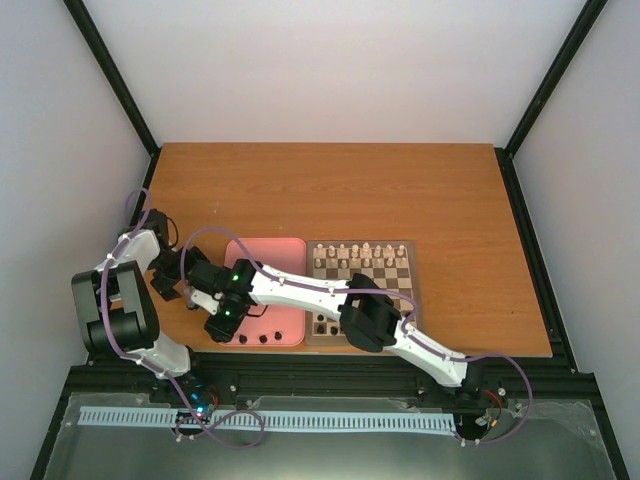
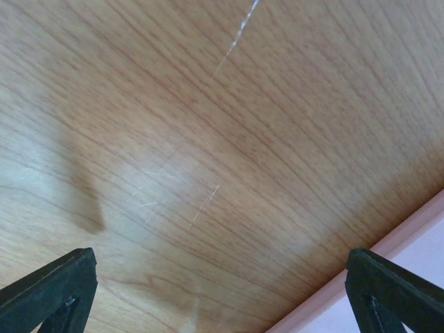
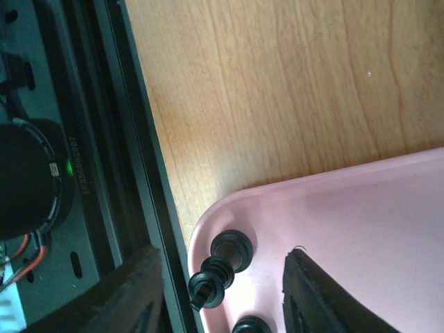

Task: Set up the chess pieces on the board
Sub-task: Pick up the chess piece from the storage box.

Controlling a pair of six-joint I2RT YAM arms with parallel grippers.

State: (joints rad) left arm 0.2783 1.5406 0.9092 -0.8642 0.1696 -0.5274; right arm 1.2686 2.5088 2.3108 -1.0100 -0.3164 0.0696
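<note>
Right gripper [image 3: 223, 267] is over the near-left corner of the pink tray [image 3: 361, 229], jaws apart with a dark piece [image 3: 208, 283] between them, clear of both fingers; other dark pieces [image 1: 263, 338] sit along the tray's near edge. Left gripper [image 2: 220, 267] is wide open with nothing in it, over bare table [image 2: 208, 104] just left of the tray. Board [image 1: 400, 285] is just right of the tray, cream pieces [image 1: 360, 250] on its far rows.

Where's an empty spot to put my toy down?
The wide table stretch beyond the pink tray and board, and the strip right of the board, are bare. The tray's far part is bare too. It's crowded at the tray's near-left corner, where dark pieces sit by the right gripper.
</note>
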